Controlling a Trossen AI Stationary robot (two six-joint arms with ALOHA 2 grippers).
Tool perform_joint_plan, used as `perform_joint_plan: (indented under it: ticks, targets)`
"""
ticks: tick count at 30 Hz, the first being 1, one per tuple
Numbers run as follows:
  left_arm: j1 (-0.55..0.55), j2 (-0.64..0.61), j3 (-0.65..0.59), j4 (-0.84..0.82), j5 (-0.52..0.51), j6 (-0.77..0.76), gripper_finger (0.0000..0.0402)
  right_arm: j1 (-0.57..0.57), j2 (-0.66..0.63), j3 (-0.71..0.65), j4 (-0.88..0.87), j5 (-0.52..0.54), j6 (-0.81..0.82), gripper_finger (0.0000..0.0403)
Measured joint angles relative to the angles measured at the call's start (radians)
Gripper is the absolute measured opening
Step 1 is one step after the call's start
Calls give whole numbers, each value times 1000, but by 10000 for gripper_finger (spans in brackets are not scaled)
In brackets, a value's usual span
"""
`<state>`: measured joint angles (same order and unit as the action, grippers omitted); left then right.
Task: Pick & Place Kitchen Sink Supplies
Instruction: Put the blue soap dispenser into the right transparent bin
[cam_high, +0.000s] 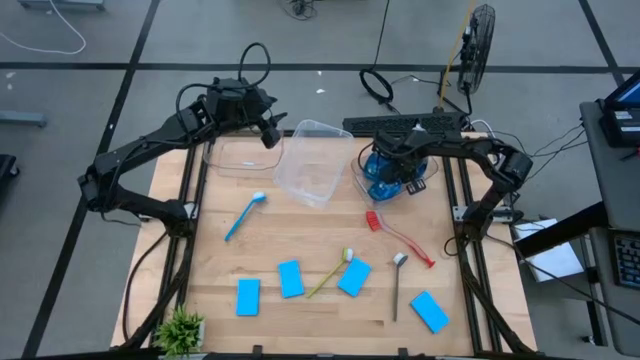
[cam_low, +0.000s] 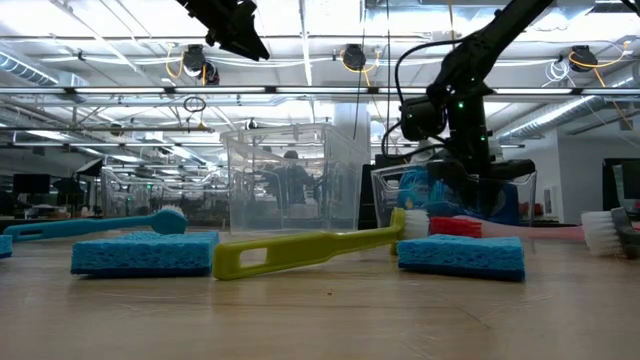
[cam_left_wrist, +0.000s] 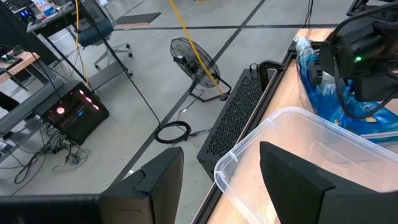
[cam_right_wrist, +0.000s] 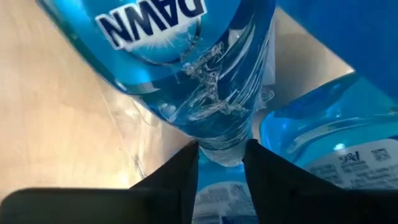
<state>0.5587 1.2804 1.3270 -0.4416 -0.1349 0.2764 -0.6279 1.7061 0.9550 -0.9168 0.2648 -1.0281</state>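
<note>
Several bottles of blue liquid (cam_high: 385, 178) sit in a clear tub (cam_high: 428, 178) at the table's far right. My right gripper (cam_high: 398, 160) reaches down into that tub and is opening around one bottle (cam_right_wrist: 186, 56). My left gripper (cam_high: 268, 132) hangs open and high over the far edge, beside a tilted clear tub (cam_high: 310, 160). On the wood lie a blue brush (cam_high: 245, 213), a red brush (cam_high: 400, 235), a yellow brush (cam_high: 330, 272) and a grey brush (cam_high: 397, 285). Several blue sponges (cam_high: 290, 278) lie flat near the near edge. My right gripper has the bottle's narrow end (cam_right_wrist: 221, 152) between its two fingers (cam_right_wrist: 180, 177), coming from above and pointing down into the tub. The bottle lies against other bottles (cam_right_wrist: 323, 146) in the tub. Whether it is lifted clear I cannot tell.
A second clear tub (cam_high: 235, 155) lies at the far left under my left arm. A small green plant (cam_high: 180, 328) stands at the near left corner. A black perforated case and a fan (cam_high: 478, 45) are beyond the far edge.
</note>
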Motion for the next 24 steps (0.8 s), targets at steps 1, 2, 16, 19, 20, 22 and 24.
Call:
perform_joint_plan:
  ticks: [1,2,16,19,20,22,24]
  targets:
    - [0,0,0,0,0,0,214,-1,0,0,0,-18,12,121]
    - [0,0,0,0,0,0,214,-1,4,0,1,-29,25,128]
    - [0,0,0,-1,0,0,214,-10,44,5,18,-118,89,153]
    - [0,0,0,-1,0,4,214,-6,44,5,27,-128,97,152]
    - [0,0,0,-1,0,4,214,-3,44,5,27,-130,96,152]
    - [0,0,0,-2,0,5,214,-1,44,5,34,-128,96,151]
    - [0,0,0,-2,0,7,214,-1,44,5,48,-130,96,151]
